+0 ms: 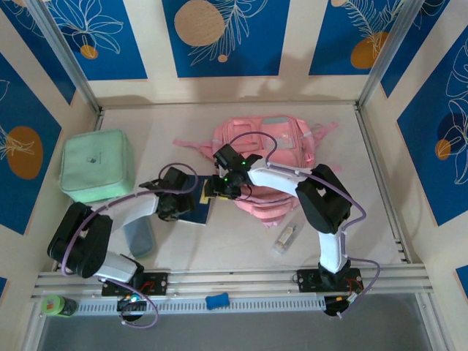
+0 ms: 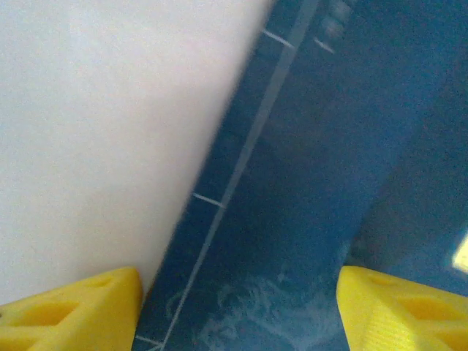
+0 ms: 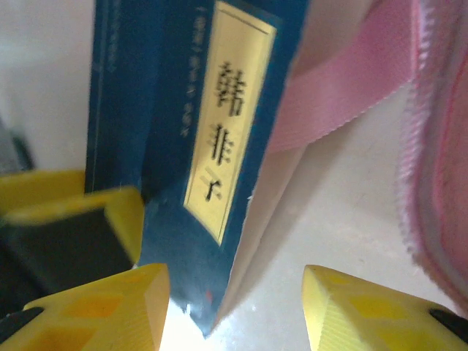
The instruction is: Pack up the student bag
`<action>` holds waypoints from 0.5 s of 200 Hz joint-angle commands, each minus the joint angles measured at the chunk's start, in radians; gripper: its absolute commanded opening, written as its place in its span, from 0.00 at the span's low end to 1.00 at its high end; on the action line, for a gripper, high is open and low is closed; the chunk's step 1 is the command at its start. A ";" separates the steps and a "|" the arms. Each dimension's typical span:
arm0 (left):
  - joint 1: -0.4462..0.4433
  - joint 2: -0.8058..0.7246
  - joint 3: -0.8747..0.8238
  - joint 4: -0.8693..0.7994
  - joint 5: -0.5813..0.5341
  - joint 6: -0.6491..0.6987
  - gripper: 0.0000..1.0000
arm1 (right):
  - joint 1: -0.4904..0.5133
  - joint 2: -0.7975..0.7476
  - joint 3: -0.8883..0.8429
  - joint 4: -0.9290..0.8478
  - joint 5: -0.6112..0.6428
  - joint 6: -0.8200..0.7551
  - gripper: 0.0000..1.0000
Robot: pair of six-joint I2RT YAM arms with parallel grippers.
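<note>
**Operator:** Which step is in hand, and where is the load?

**Technician:** Judged from the layout, the step is picking up the dark blue book point(image 3: 168, 146) for loading. The student bag point(image 1: 267, 146) lies flat at the far middle of the table point(image 1: 241, 252), just beyond both grippers. Whether its main compartment is unzipped cannot be determined.

**Operator:** State of the end effectors?

**Technician:** The right gripper point(image 3: 234, 285) has its jaws apart. The book's near corner sits between them, close to one finger and clear of the other, so no clamp is made. The left gripper point(image 2: 238, 300) is likewise spread. One fingertip is over bare table and the other over the cover, straddling the book's long edge. Neither appears to hold anything.

**Operator:** Procedure for a sound pick?

**Technician:** Before closing, centre the jaws across the book's thickness near the spine, not on the loose page edge. Keep the pink strap point(image 3: 344, 95), which lies just beside the book, outside the jaws. Secure one grip fully before the other arm repositions. Confirm that a compartment is open before presenting the book spine-first.
</note>
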 commanded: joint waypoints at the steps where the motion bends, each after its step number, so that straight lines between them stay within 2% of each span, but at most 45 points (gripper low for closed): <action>1: -0.103 -0.062 -0.053 -0.050 0.021 -0.118 0.69 | 0.006 0.026 0.051 -0.056 0.057 0.012 0.51; 19: -0.141 -0.127 -0.092 -0.045 -0.004 -0.190 0.66 | 0.007 0.033 0.064 -0.092 0.078 0.001 0.51; 39: -0.138 -0.181 -0.115 0.001 -0.017 -0.192 0.66 | 0.009 0.045 0.062 -0.092 0.059 -0.006 0.51; 72: -0.061 -0.188 -0.088 0.006 -0.005 -0.138 0.65 | 0.030 0.065 0.060 -0.074 0.025 -0.030 0.47; 100: 0.026 -0.179 -0.136 0.121 0.103 -0.117 0.61 | 0.040 0.096 0.077 -0.086 0.045 -0.028 0.43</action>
